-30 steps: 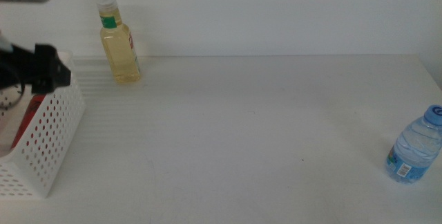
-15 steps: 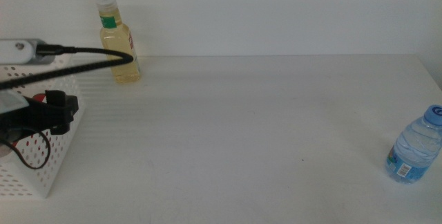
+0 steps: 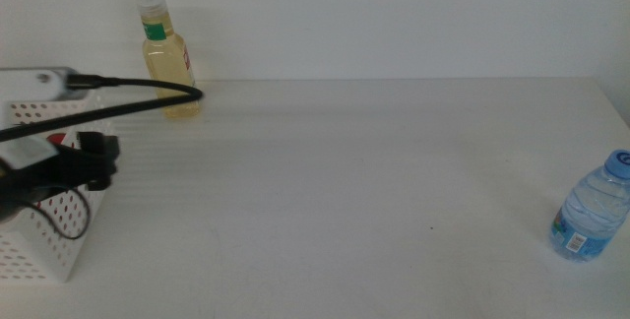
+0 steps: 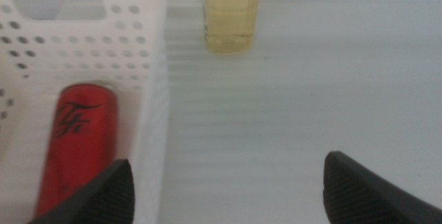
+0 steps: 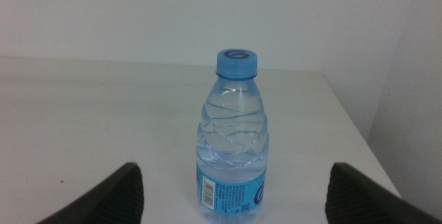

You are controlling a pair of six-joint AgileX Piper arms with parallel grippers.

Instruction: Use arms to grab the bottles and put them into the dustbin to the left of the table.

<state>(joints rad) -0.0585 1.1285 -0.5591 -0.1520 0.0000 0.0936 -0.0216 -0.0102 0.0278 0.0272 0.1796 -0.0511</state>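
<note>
Matt white tabletop (image 3: pixel 374 181), smooth. White plastic basket (image 4: pixel 148 58), perforated with round holes. Glossy red metal can (image 4: pixel 72 141) lying inside. Clear, shiny plastic water bottle (image 5: pixel 233 141) with ribbed blue cap. Transparent bottle (image 3: pixel 169 63) holding yellow liquid. Matt black jaws.

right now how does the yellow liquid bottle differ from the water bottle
The yellow liquid bottle has a white cap and green collar; the water bottle has a blue cap. The first holds yellow liquid, the second clear water. The yellow one stands at the table's far left, near the dustbin where the left gripper is; the water bottle stands near the right edge, in front of the right gripper. Both are upright, clear and capped.
</note>
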